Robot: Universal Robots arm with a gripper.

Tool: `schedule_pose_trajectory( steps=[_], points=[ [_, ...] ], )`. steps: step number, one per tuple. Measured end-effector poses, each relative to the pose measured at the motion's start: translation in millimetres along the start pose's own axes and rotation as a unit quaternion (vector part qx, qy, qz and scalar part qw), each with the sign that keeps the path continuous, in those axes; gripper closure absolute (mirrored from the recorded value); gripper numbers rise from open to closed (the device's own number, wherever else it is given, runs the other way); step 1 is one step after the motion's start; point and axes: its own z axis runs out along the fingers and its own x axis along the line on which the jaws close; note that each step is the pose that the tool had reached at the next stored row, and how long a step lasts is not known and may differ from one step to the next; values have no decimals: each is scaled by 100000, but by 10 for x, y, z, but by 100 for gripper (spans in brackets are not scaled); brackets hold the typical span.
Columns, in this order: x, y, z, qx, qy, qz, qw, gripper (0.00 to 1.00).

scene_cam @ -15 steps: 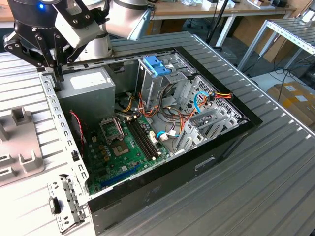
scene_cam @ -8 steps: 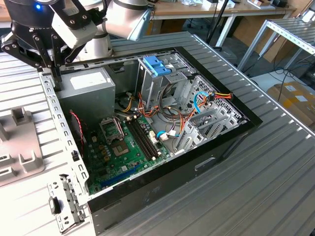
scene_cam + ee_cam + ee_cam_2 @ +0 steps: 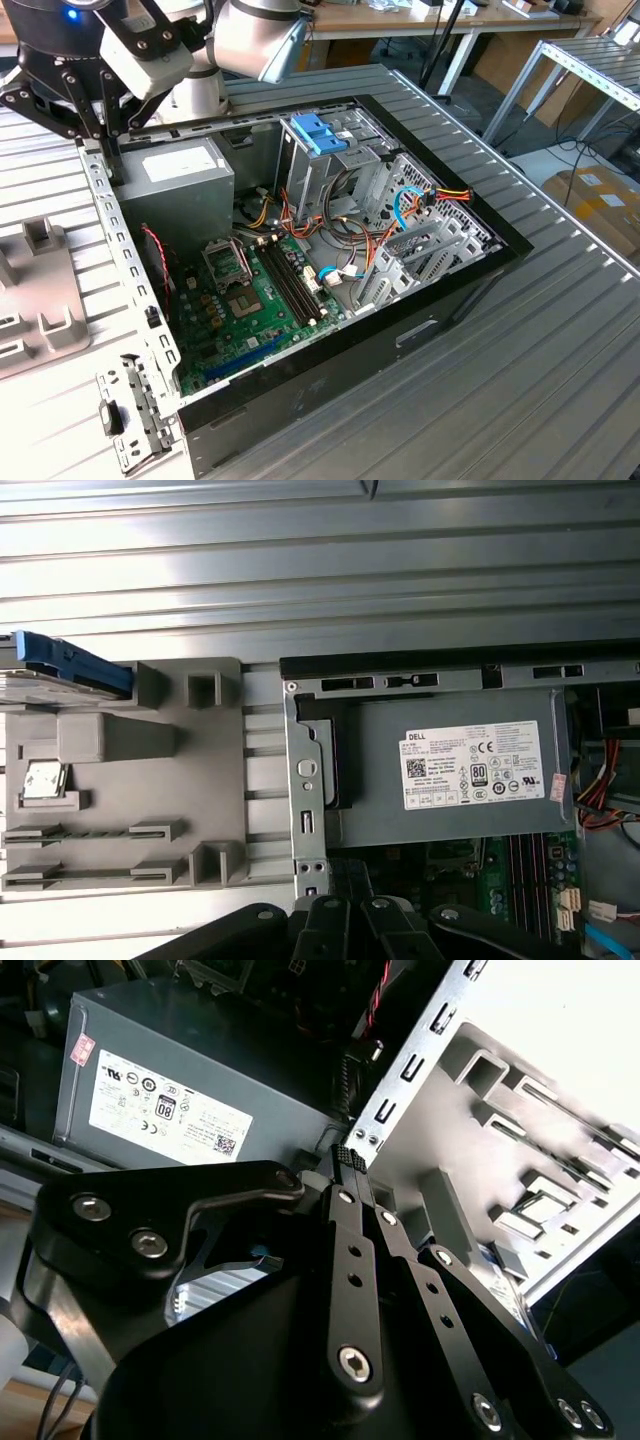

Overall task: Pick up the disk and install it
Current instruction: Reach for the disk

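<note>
Black fingers closed tip to tip, nothing held; gripper hangs beside chassis rail, near power supply; disk sits well apart on grey tray. Risk: shut tips snag rail, or shove disk off tray

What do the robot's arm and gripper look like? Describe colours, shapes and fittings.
The arm has rounded silver-grey joint housings. The gripper is matte black: flat linkage bars joined by silver bolts, tapering to narrow fingers with ribbed pads. In the exterior view a small blue light glows on its dark body.
</note>
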Motion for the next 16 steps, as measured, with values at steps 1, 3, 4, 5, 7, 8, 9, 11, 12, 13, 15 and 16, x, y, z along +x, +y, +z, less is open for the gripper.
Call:
schedule_pose_trajectory(
  steps=[1, 3, 4, 5, 7, 8, 9, 11, 12, 13, 15, 16],
  points=[
    [8, -1, 0, 0, 0, -3, 100000, 89],
    [26, -2, 1, 2, 2, 0, 100000, 89],
    [30, -3, 1, 2, 2, -4, 100000, 89],
    [37, -3, 1, 2, 3, -3, 100000, 89],
    [58, -5, 1, 4, 4, -2, 100000, 89],
    [63, -5, 1, 4, 3, -2, 100000, 89],
    [68, -5, 2, 1, 2, -3, 100000, 89],
    [79, -6, 2, 3, 4, -2, 100000, 89],
    [86, -7, 2, 2, 2, -3, 100000, 89],
    [91, -7, 2, 3, 1, -4, 100000, 89],
    [107, -8, 3, -1, 1, -5, 100000, 89],
    [116, -9, 3, -1, 0, -4, 100000, 89]
  ],
)
